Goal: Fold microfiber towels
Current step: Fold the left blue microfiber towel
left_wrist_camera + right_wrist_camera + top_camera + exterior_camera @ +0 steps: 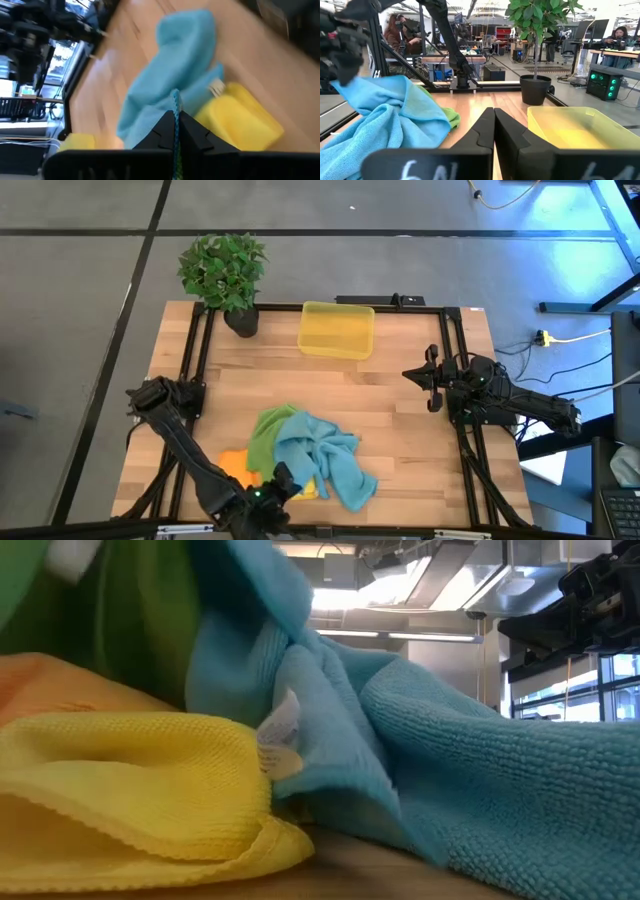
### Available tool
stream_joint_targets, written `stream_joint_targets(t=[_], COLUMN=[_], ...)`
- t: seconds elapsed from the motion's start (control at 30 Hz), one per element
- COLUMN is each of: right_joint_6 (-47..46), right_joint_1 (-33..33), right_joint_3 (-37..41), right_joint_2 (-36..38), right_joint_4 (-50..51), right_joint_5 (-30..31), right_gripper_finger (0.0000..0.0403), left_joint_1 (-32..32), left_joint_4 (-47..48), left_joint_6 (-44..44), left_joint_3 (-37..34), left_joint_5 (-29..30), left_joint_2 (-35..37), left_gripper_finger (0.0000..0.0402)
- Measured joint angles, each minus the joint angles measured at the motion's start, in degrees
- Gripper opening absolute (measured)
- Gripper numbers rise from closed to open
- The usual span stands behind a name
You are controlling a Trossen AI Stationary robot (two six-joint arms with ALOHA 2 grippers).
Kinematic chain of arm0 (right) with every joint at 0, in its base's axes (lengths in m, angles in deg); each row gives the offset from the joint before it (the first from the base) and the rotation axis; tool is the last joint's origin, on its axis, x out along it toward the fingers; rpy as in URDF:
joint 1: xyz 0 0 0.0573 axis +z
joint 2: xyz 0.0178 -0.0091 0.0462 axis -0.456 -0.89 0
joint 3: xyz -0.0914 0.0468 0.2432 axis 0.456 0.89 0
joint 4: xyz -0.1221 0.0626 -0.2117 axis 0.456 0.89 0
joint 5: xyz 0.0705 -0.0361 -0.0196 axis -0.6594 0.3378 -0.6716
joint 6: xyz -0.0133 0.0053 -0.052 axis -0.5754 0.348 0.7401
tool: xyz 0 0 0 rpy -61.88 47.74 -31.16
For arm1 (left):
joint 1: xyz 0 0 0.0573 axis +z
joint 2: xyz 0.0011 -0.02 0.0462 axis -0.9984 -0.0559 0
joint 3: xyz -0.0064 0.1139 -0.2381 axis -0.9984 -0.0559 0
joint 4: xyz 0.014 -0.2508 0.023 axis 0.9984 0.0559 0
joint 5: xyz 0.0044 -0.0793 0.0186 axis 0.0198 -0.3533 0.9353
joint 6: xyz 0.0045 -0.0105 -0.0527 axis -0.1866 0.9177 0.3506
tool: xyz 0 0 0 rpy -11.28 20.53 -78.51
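Down at the near edge of the wooden table point(400, 410), straight across the tabletop from the yellow bin point(337, 330), the microfiber towels lie in one loose heap: the teal-blue towel point(325, 460) crumpled on top, the green towel point(265, 435) spread on the heap's side toward the potted plant point(225, 275), the orange towel point(238, 465) under the green one, and the yellow towel point(305, 488) poking out at the very edge, farthest from the bin. The left gripper point(283, 480) sits at that far edge of the heap, between the orange and yellow cloths, and its two fingers point(197, 132) are pressed together with a thin edge of the teal-blue towel caught between them, a strip of blue cloth running up from the tips in the left wrist view. A small white label point(283, 735) shows on the teal-blue towel where it meets the yellow one. The right gripper point(436, 380) rests well away from the heap, beside the bin on the side away from the plant, over bare wood, its fingers closed tight against each other with nothing in them. In the room behind the plant, seated people point(400, 27) show at workbenches.
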Motion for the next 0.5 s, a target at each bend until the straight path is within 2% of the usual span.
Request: stream_joint_targets(t=[0.27,0.33,0.43,0.5], right_joint_6=[0.01,0.00,0.00,0.00], right_joint_1=[-0.01,-0.01,-0.01,0.00], right_joint_3=[0.01,0.02,0.00,0.00], right_joint_2=[0.00,0.02,0.00,0.02], right_joint_4=[0.00,-0.02,-0.02,0.00], right_joint_5=[0.00,0.00,0.00,0.00], right_gripper_finger=[0.0010,0.0010,0.0010,0.0010], left_joint_1=[1.07,1.71,2.38,2.64], left_joint_4=[5.02,8.32,15.52,16.65], left_joint_6=[1.95,5.01,13.13,17.42], left_joint_3=[2.96,2.20,-0.40,-2.17], left_joint_5=[-1.66,-5.28,-7.60,-9.66], left_joint_2=[0.07,0.07,0.04,0.07], left_gripper_finger=[0.0001,0.0001,0.0000,0.0000])
